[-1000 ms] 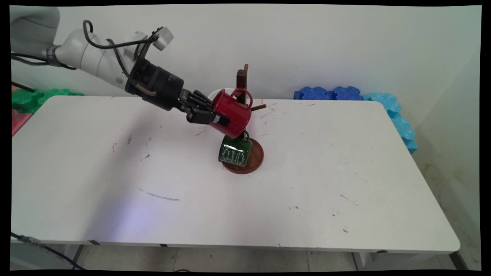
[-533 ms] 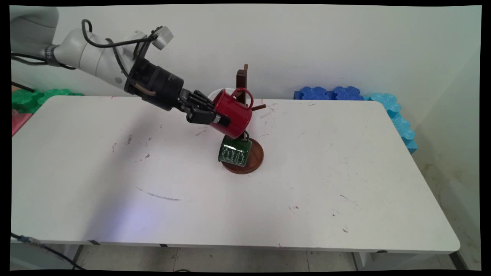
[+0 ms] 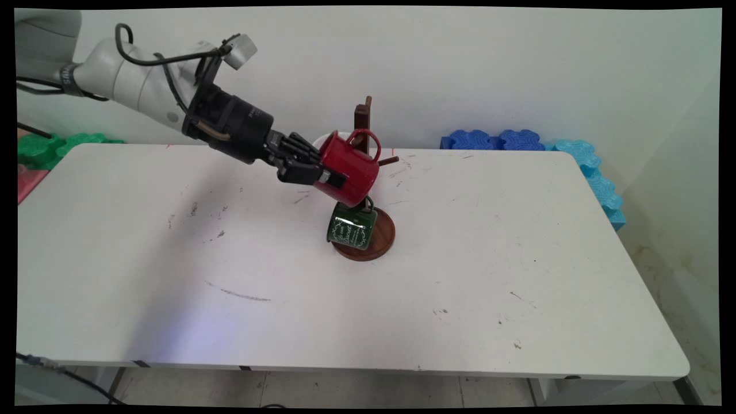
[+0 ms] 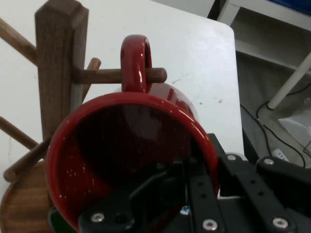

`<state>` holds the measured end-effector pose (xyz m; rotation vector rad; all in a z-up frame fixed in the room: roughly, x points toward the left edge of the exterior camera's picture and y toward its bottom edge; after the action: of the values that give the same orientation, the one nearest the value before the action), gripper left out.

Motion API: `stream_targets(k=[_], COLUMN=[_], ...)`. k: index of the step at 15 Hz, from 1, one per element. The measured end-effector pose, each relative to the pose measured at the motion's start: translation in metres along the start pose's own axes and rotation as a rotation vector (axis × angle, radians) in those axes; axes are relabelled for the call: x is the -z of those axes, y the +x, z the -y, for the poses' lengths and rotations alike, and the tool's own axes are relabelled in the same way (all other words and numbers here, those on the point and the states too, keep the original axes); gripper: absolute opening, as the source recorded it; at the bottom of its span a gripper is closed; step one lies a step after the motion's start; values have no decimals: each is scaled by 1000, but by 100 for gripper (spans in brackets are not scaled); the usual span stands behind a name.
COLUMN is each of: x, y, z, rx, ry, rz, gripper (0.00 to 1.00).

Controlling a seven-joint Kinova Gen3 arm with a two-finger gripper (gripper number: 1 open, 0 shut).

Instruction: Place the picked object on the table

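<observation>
Slightly up and left went the arm's wrist since the earlier frames; the red mug [image 3: 348, 170] rose a touch with it, its handle now higher against the wooden mug tree [image 3: 364, 122]. Green mug and stand had not shifted.

End effector [image 3: 329, 179] was pinching the red mug by its rim wall, one finger inside the cup and one outside, as the hand view showed with the linkage [image 4: 194, 204] running into the mug's mouth. Mug was tilted, mouth toward the arm, held off the bench [image 3: 517, 259].

In the hand view the red mug's handle [image 4: 135, 63] was looped over a wooden peg [image 4: 155, 75] of the tree, peg tip poking out past the handle. Tree post [image 4: 59, 63] stood just beside the mug, other pegs sticking out on its far side.

Green mug [image 3: 351, 227] with white lettering hung just below the red mug from a lower peg, over the tree's round wooden base [image 3: 384, 238]. Something white [image 3: 325, 140] showed behind the red mug; could not tell what.

Blue foam blocks [image 3: 497, 140] lay along the wall at the bench's far right, lighter blue ones [image 3: 598, 178] down the right edge, green foam blocks [image 3: 52, 145] at the far left.
</observation>
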<state>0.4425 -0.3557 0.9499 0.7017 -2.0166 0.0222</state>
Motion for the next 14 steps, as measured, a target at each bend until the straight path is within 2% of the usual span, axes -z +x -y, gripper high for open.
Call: stream_targets(k=[14], x=[17], y=[2], z=[-23], rx=[-12], ry=[-44], rz=[0], gripper=[0])
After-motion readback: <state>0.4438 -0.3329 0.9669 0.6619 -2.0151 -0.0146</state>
